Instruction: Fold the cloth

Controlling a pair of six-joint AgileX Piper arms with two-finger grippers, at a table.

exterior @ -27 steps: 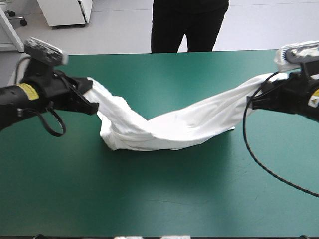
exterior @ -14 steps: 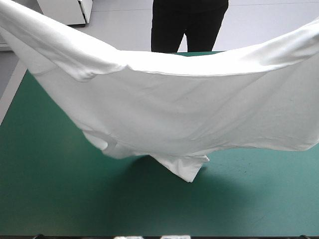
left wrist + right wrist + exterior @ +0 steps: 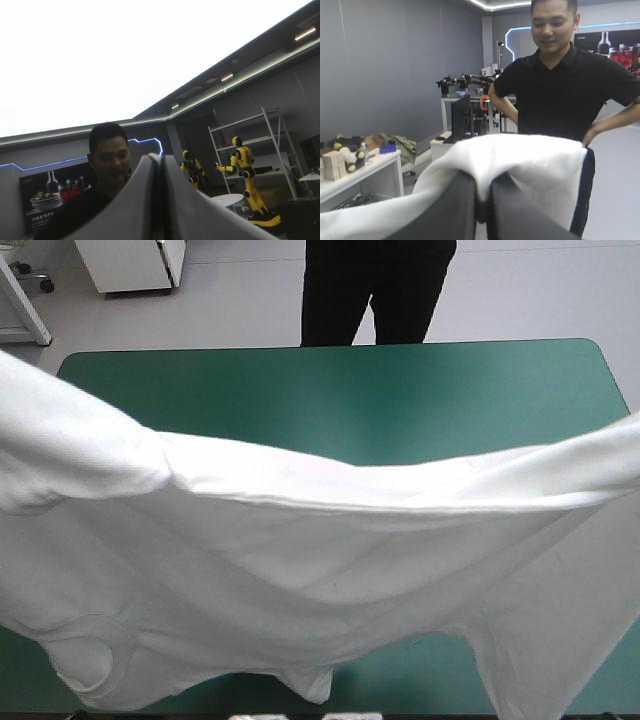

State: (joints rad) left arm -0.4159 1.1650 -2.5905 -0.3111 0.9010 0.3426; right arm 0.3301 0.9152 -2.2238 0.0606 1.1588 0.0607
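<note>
The T-shirt (image 3: 320, 570) was held spread wide above the teal-green tabletop (image 3: 350, 390) (neckline hanging down); the fingers of the right gripper (image 3: 481, 185) were clamped on it, cloth draped over them. Those of the left gripper (image 3: 161, 162) were pressed together likewise.

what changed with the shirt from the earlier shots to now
The T-shirt, earlier sagging onto the table between the arms, was lifted and spread into a wide hanging sheet. Since just before, its top edge has dropped in the high view, baring the table's far half. Nothing was let go: the left gripper and right gripper stay shut on it.
</note>
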